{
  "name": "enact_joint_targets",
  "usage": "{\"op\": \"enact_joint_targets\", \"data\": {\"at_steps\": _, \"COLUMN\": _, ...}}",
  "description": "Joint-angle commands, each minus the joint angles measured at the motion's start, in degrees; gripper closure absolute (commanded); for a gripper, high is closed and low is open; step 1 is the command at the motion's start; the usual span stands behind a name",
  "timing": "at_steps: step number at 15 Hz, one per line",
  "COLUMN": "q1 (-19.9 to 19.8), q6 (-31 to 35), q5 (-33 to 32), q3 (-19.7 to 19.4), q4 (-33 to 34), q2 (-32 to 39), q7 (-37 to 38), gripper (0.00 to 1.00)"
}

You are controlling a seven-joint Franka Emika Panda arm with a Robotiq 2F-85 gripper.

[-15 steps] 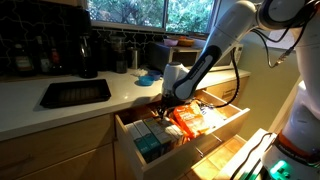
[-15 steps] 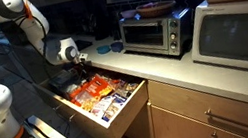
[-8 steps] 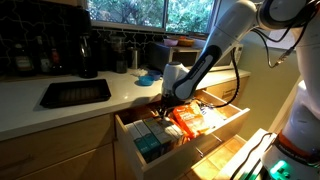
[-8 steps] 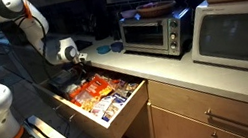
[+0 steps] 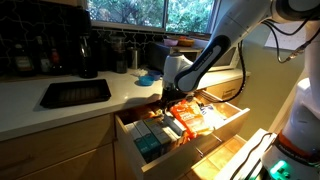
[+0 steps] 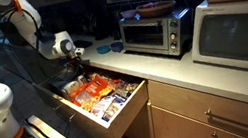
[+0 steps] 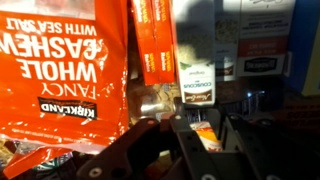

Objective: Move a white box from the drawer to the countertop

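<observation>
The tool [image 7: 195, 128] hangs over the open drawer [image 6: 129, 112], already gripping the white box [image 7: 198, 85] upright beside orange packets [image 7: 155, 40] right at its tips, so it should prob. keep pinching the slim sides squarely, lift straight, then cross to the surface [image 5: 122, 90].

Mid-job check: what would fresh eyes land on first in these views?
The open drawer, crammed with orange packets, stands out below the countertop. The gripper hangs over its back end. In the wrist view a big orange cashew bag fills the left, with the white box further right.
</observation>
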Motion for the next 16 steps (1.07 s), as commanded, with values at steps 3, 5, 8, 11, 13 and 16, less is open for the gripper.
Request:
{"op": "enact_joint_targets", "data": {"at_steps": 3, "q1": -1.07, "q6": -3.64, "q5": -3.14, "q3": 1.64, "q4": -4.79, "q2": -9.03, "q7": 3.64, "gripper": 0.93}}
{"op": "enact_joint_targets", "data": {"at_steps": 5, "q1": -1.72, "q6": -4.28, "q5": -4.20, "q3": 2.33, "q4": -5.88, "q2": -11.72, "q7": 4.85, "gripper": 0.93}}
{"op": "enact_joint_targets", "data": {"at_steps": 8, "q1": -3.02, "q6": -4.85, "q5": -6.34, "q3": 3.60, "q4": -7.19, "q2": -15.35, "q7": 7.02, "gripper": 0.93}}
{"op": "enact_joint_targets", "data": {"at_steps": 11, "q1": -4.82, "q6": -5.90, "q5": -7.55, "q3": 5.51, "q4": -8.22, "q2": -18.83, "q7": 9.61, "gripper": 0.93}}
{"op": "enact_joint_targets", "data": {"at_steps": 13, "q1": -6.17, "q6": -6.48, "q5": -8.83, "q3": 6.89, "q4": -8.91, "q2": -21.13, "q7": 11.44, "gripper": 0.93}}
{"op": "enact_joint_targets", "data": {"at_steps": 16, "q1": -8.38, "q6": -7.72, "q5": -10.26, "q3": 9.12, "q4": -8.86, "q2": -24.17, "q7": 14.26, "gripper": 0.93}}
